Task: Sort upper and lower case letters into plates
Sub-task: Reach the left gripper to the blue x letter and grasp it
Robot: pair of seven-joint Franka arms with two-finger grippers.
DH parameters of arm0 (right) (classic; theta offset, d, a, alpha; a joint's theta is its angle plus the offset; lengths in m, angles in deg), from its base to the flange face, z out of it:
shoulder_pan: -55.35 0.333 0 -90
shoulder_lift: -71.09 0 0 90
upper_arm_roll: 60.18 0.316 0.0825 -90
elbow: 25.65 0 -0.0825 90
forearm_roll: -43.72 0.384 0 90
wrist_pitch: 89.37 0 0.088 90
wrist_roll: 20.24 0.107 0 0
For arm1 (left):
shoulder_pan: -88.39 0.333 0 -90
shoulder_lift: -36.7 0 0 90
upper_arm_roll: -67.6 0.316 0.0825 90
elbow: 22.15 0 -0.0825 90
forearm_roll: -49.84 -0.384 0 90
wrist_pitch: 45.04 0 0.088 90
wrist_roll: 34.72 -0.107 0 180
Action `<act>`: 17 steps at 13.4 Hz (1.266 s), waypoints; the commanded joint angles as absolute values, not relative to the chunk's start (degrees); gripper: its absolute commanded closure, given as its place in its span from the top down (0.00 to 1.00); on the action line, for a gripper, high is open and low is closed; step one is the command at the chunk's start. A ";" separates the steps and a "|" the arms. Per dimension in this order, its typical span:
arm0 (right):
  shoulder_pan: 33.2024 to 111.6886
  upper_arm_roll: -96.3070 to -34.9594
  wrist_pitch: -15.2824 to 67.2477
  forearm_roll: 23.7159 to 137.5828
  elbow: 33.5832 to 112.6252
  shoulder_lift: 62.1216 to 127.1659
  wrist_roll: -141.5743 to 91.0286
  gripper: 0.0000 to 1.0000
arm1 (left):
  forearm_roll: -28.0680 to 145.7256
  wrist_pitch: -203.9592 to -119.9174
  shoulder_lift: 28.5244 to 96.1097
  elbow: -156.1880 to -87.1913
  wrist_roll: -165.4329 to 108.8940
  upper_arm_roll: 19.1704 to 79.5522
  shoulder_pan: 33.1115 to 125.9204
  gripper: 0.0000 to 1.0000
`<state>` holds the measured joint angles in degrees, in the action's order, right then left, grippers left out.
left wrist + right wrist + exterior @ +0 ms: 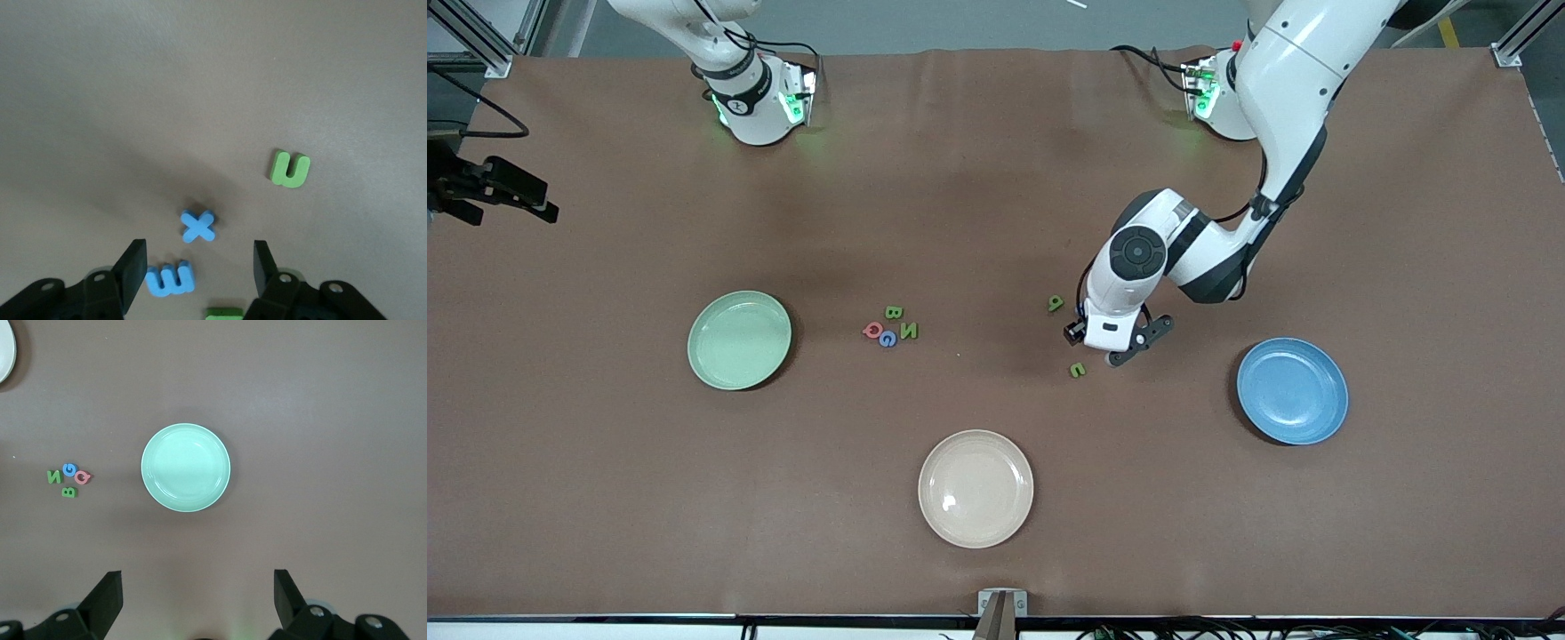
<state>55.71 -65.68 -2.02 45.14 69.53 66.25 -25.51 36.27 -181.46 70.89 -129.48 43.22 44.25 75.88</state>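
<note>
Letters (198, 226) (flat, foam-like) lie under left claw (200, 267).

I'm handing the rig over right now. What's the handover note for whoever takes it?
Left tool: open, low over the table, blue w between its fingers, not gripped.
Right tool: open, waiting high near the table's edge.
Capitals B, Q, G and N are clustered mid-table.
Lowercase x, u, w and one more green letter lie around the left tool, toward the blue plate.
Done: nothing. The three plates hold no letters.
Left: all eight letters.
</note>
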 commanded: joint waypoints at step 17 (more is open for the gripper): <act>54.56 -65.11 -1.84 46.09 66.99 67.65 -25.07 1.00 | 29.36 -178.81 66.32 -128.50 38.17 44.48 87.58 0.00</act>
